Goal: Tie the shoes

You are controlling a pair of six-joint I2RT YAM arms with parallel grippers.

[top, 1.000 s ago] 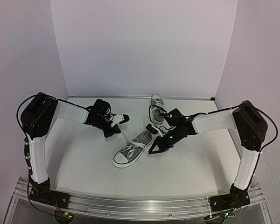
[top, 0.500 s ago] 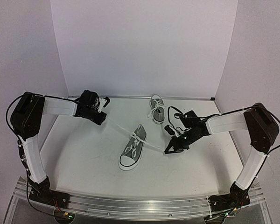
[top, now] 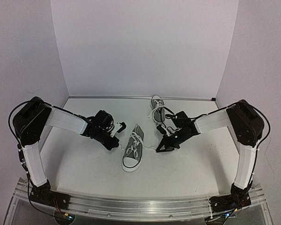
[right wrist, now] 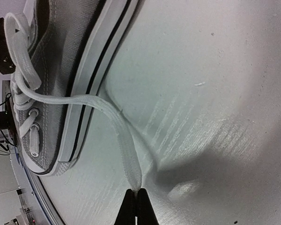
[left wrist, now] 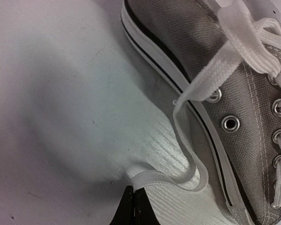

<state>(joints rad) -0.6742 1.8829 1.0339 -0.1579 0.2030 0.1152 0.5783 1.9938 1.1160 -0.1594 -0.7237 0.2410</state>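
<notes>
One grey shoe lies in the middle of the table, white toe cap toward the arms. The second shoe lies behind it near the back wall. My left gripper sits low just left of the near shoe. In the left wrist view this gripper is shut on a white lace that curves slackly up to the shoe's eyelets. My right gripper is just right of the same shoe. In the right wrist view it pinches the other lace end, which runs to the shoe.
The white table is walled by white panels at the back and both sides. An aluminium rail with the arm bases runs along the near edge. The far shoe's loose laces lie close to my right arm.
Both grippers, spread wide apart half a second ago with the laces pulled taut, have come back in beside the near shoe. The laces now hang slack.
</notes>
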